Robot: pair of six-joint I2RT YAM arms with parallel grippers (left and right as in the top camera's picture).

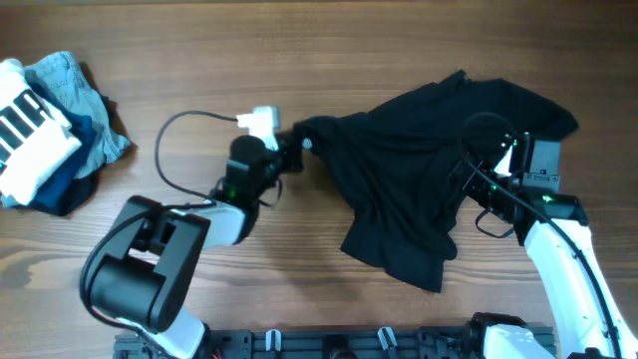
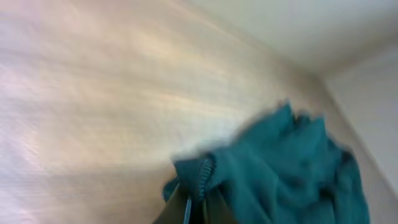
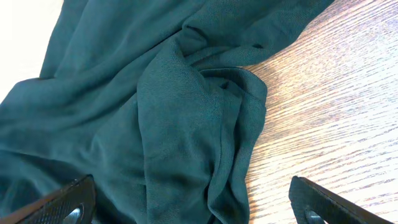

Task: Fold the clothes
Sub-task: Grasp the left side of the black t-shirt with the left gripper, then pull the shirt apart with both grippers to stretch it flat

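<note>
The black shirt (image 1: 419,179) is seen crumpled on the right half of the table (image 1: 299,50), between the two arms; no fold is made yet, so flattening and every fold are judged to be left; a corner of its edge is pinched by the closed left gripper (image 1: 299,143); the right gripper (image 3: 193,205) is held wide open just above the cloth, gripping nothing; the long axis is judged to run from far right to near middle, the pinched corner drawn out leftward; other clothes (image 1: 50,120) are piled at the far left.
</note>
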